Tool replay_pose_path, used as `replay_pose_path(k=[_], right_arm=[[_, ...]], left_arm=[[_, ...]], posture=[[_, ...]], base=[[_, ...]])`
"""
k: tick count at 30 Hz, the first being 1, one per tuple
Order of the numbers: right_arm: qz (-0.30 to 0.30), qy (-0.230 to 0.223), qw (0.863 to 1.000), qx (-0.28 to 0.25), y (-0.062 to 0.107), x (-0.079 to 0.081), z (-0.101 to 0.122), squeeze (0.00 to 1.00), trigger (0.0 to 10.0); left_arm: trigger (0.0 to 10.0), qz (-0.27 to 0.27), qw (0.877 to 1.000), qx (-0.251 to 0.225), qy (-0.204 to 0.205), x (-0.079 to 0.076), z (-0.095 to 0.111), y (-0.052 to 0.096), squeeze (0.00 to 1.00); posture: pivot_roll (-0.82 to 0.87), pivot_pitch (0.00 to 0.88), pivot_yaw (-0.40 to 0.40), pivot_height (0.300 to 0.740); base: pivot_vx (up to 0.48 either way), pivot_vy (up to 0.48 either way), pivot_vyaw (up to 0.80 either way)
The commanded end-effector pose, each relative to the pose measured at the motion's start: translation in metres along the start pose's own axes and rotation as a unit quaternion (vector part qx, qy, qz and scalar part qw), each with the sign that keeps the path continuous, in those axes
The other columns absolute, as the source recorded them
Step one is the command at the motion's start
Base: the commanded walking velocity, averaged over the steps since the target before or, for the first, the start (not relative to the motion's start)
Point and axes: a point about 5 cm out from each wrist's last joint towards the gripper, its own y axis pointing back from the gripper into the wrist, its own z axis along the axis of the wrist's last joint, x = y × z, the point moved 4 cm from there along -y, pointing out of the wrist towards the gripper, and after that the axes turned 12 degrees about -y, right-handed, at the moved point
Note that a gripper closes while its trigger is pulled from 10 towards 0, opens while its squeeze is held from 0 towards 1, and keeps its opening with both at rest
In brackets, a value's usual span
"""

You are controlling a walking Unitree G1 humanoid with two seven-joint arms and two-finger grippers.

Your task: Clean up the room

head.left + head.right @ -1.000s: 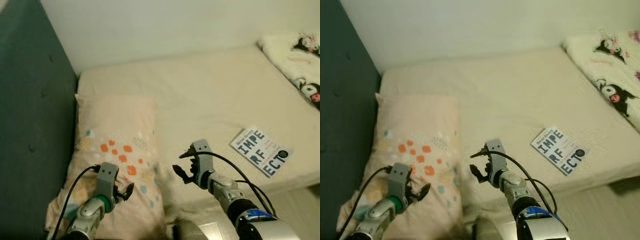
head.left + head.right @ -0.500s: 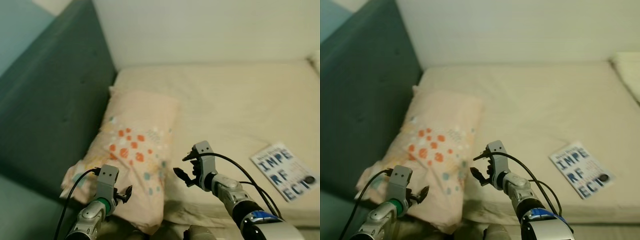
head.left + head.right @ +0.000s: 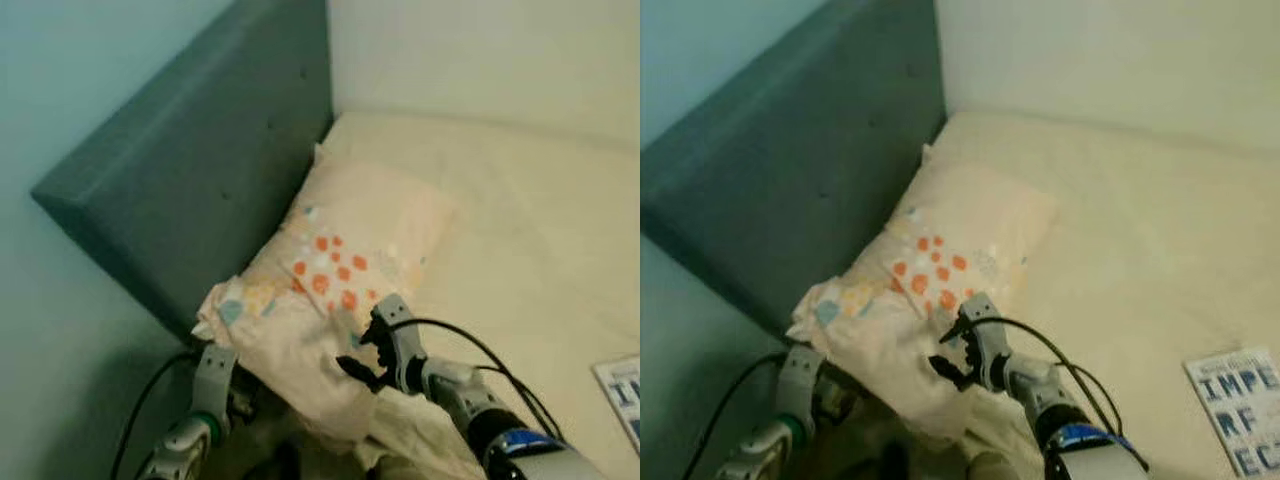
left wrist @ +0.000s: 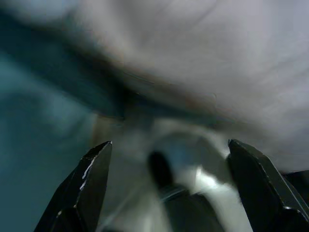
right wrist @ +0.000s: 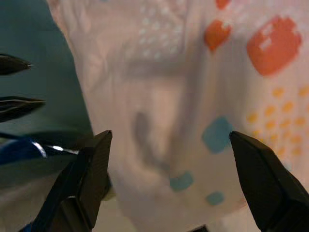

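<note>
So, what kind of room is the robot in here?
Most likely a bedroom. A pillow with orange spots lies on a cream mattress, against a dark teal padded headboard. A book lies on the bed too.

The left gripper [image 3: 232, 398] sits low at the lower left of the frame, its silver forearm rising from the bottom edge with a black cable looping beside it; its fingers [image 4: 79, 193] stand wide apart. The right gripper [image 3: 362, 355] reaches forward at lower centre (cable arching over the wrist), fingers [image 5: 84, 181] spread wide.
</note>
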Motion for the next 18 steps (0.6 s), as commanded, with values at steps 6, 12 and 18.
replay_pose_path(k=[6,12,18], right_arm=[[0.058,-0.005,0.996,0.064,0.002,0.014,-0.029,0.00,10.0],[-0.002,0.010,0.995,0.102,-0.001,0.009,-0.044,0.00,10.0],[-0.069,0.033,0.990,0.121,-0.004,0.001,-0.051,0.00,10.0]], left_arm=[[10.0,0.020,0.996,0.090,0.018,0.003,-0.051,0.018,0.00],[10.0,0.028,0.992,0.120,0.033,0.002,-0.074,0.029,0.00],[10.0,0.023,0.992,0.122,0.035,-0.005,-0.082,0.035,0.00]], posture=[[-0.14,0.059,0.090,0.695],[-0.13,0.092,0.082,0.695],[-0.10,0.157,0.084,0.695]], base=[[0.000,0.000,0.78],[0.000,0.000,0.78],[0.000,0.000,0.00]])
